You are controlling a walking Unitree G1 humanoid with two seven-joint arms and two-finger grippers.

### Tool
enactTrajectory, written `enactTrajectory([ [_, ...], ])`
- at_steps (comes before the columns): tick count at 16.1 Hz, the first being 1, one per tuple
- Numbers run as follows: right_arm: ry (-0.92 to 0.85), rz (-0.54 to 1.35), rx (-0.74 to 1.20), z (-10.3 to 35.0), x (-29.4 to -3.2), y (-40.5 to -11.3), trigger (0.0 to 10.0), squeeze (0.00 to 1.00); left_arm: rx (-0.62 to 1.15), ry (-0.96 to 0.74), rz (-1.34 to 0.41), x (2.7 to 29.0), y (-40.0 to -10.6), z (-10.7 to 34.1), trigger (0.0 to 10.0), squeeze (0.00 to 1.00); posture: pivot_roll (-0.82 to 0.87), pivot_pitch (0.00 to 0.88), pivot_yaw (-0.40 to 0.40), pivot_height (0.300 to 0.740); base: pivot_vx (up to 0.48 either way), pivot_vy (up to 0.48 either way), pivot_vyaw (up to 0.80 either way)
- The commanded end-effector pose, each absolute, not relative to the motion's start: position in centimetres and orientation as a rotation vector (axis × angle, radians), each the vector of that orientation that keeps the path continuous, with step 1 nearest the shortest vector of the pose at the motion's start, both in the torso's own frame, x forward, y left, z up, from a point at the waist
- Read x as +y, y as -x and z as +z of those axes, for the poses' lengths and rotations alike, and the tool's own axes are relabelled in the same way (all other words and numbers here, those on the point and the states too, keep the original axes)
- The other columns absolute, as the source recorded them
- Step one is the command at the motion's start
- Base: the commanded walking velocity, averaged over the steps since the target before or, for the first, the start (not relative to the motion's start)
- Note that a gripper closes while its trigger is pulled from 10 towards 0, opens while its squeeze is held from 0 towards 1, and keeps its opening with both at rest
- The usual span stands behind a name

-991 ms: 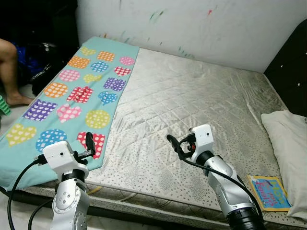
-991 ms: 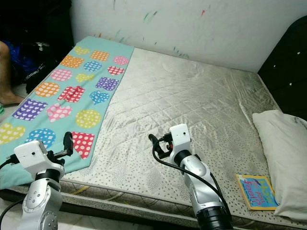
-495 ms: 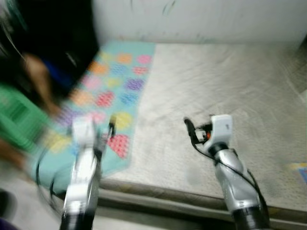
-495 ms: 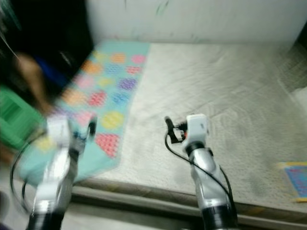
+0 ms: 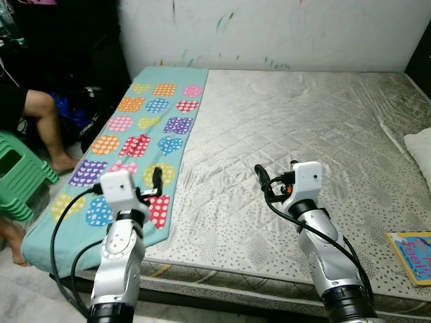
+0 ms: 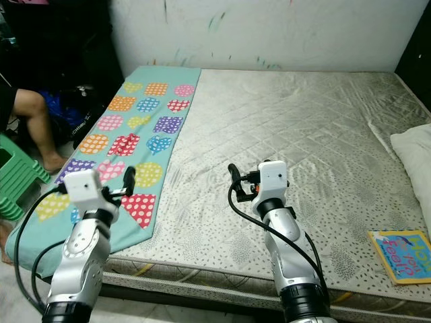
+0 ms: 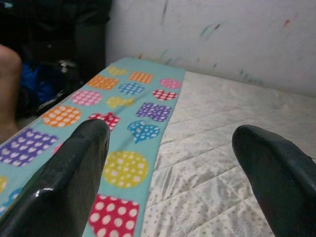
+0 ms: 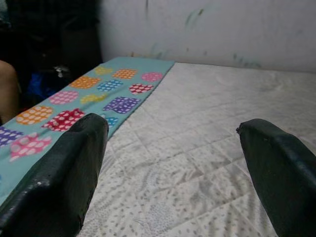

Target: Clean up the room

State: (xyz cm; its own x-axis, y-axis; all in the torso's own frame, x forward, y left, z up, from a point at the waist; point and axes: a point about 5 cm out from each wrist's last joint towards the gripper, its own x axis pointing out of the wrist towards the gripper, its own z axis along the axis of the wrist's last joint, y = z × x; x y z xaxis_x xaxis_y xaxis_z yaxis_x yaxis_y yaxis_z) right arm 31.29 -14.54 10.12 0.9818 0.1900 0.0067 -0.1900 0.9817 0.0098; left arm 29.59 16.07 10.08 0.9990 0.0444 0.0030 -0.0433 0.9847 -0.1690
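A bare quilted mattress (image 5: 303, 128) lay before the robot, against a paint-flecked wall (image 5: 283, 30). A teal blanket (image 5: 145, 134) with dotted shapes covered the mattress's left strip, its near end hanging over the edge. A book (image 5: 411, 247) lay flat at the near right corner, and a white pillow (image 6: 414, 158) rested at the right edge, right beside the book.

The left gripper (image 7: 173, 163) hovered above the blanket's near end, its 2 fingers (image 7: 74, 168) spread wide with nothing between them. The right gripper (image 8: 173, 163) hovered above the mattress near the middle, fingers (image 8: 64, 168) likewise spread and empty.

At the far left, a person's leg (image 5: 50, 131) showed beside a green stool (image 5: 17, 171); dark bags, probably, lay behind in shadow.
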Motion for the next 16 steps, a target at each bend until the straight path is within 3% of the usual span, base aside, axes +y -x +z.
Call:
enactTrajectory([
  [1, -0.009, 0.158, -0.014, 10.2, -15.0, -31.1, 10.0, 0.0, -0.022, 0.141, 0.026, 16.0, -30.1, 10.6, 10.0, 0.0, -0.18, 0.0, 0.065, 0.74, 0.0, 0.0, 0.0],
  [10, -0.011, 0.142, -0.018, 10.1, -14.1, -31.3, 10.0, 0.0, -0.007, 0.115, 0.05, 17.6, -30.5, 10.0, 10.0, 0.0, -0.18, 0.0, 0.082, 0.74, 0.0, 0.0, 0.0],
  [16, -0.033, 0.101, 0.025, 9.1, -15.8, -30.0, 10.0, 0.0, 0.023, 0.164, 0.063, 16.9, -28.8, 8.9, 10.0, 0.0, -0.17, 0.0, 0.052, 0.74, 0.0, 0.0, 0.0],
])
